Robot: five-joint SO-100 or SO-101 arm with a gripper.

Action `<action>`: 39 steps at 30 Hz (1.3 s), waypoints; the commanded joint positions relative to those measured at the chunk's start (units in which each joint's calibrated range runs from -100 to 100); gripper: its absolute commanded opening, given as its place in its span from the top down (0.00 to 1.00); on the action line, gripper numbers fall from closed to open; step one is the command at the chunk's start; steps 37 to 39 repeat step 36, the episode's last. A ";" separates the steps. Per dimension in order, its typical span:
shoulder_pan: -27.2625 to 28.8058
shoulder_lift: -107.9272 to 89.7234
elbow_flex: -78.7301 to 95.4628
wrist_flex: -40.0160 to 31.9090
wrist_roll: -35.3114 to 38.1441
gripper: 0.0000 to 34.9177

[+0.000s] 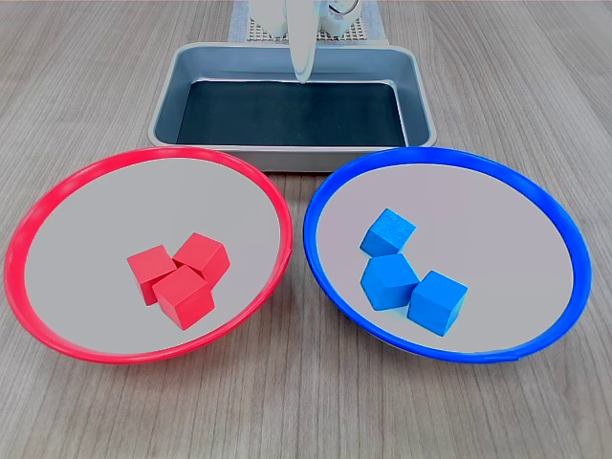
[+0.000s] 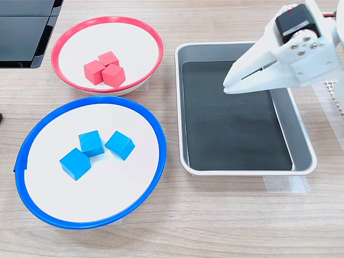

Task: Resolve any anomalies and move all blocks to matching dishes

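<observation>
My gripper (image 2: 228,85) hangs closed and empty over the grey tray (image 2: 301,134), well apart from three red blocks (image 2: 104,69) and three blue blocks (image 2: 95,149) sitting in matching dishes, light, rigid cubes best pinched across opposite flat faces.

The arm behind the gripper (image 2: 230,85) runs off the second exterior view's right and top edges, only a white sliver of the gripper (image 1: 302,69) enters from the top of the first exterior view, and a dark object (image 2: 24,32) is cut off at the second exterior view's upper left.
</observation>
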 commanded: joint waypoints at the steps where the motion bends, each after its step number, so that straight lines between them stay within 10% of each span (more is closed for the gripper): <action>1: 0.33 -0.17 0.00 0.19 0.15 0.99; 39: -0.15 -0.17 0.00 0.28 0.44 0.99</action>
